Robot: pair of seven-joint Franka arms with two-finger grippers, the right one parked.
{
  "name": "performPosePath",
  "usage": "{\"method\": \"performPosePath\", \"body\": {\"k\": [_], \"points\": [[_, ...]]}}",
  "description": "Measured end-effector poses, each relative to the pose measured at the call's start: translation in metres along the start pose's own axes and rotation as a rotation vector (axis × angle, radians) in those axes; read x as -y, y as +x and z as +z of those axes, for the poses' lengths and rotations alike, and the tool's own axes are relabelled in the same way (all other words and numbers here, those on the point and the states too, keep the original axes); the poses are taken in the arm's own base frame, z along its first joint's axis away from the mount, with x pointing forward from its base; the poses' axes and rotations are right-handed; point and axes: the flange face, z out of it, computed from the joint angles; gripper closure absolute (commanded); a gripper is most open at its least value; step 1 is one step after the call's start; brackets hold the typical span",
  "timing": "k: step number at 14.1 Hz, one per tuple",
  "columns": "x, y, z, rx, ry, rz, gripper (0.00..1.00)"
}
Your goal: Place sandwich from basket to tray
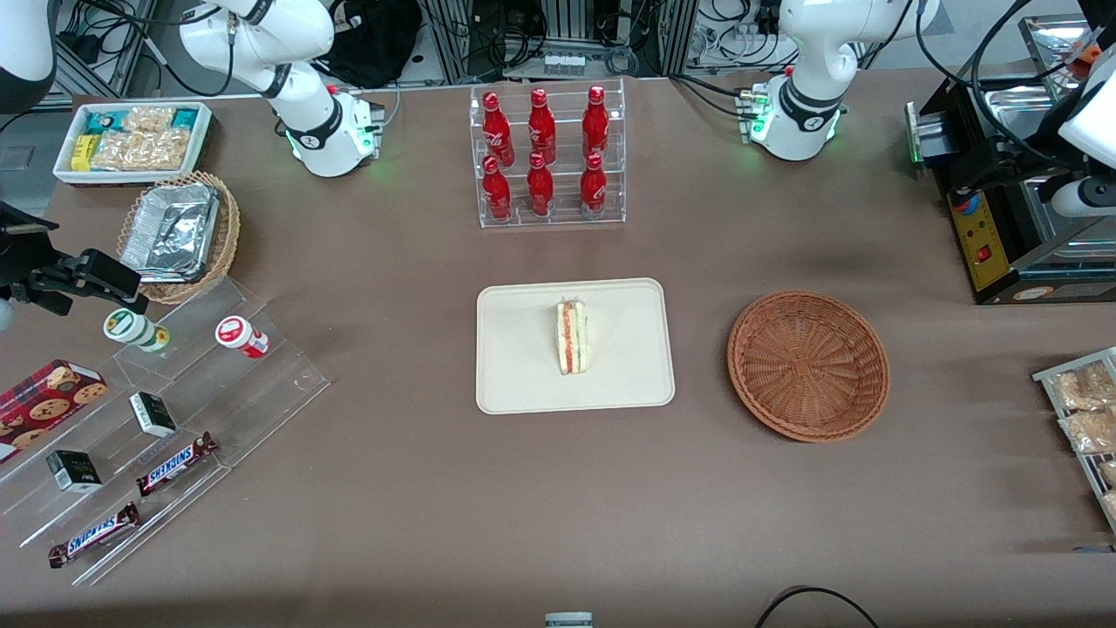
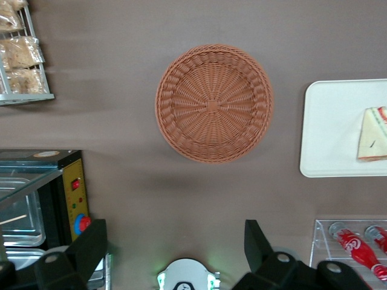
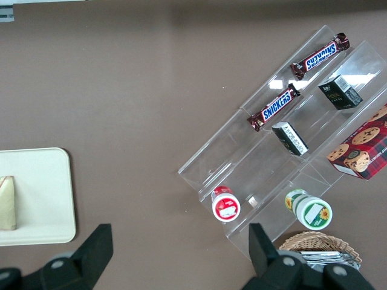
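Sandwich (image 1: 572, 337) lies on the tray (image 1: 514, 384), near its middle, cut edge up. Basket (image 1: 808, 364) sits beside the tray toward the working arm's end, holding nothing. Gripper (image 2: 175, 248) hangs high above the table near the basket, fingers (image 2: 91, 244) spread wide, gripping nothing.

Table (image 3: 121, 90): brown surface filling the frame.
Tray (image 3: 42, 199): cream, rounded corner, at the left edge, partly cut off.
Sandwich (image 3: 7, 202): pale wedge on the tray, cut off by the left edge.
Acrylic stepped stand (image 3: 208, 162): clear, running diagonally across the right half.
Snickers bars: two, one upper right (image 3: 320, 55), one lower down the same step (image 3: 273, 107).
Dark boxes: two (image 3: 340, 92) (image 3: 290, 138), on the next step.
Cookie box (image 3: 363, 148): red, at the right edge.
Red-lidded jar (image 3: 225, 203): upright, lower centre-right.
Green-lidded jar (image 3: 305, 209): upright, beside it.
Tan wicker basket (image 3: 320, 243): bottom right, foil inside.
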Motion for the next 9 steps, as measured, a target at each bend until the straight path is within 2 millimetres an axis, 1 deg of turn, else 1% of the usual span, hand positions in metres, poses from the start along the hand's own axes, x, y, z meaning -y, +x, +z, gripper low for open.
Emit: {"method": "performPosePath", "body": {"k": [3,6,9], "points": [[0.0,0.0,0.0,0.001,-0.012,-0.006,0.0],[0.009,0.001,0.0,0.001,-0.014,-0.025,0.0],[0.011,0.001,0.0,0.002,-0.014,-0.029,0.0]]}}
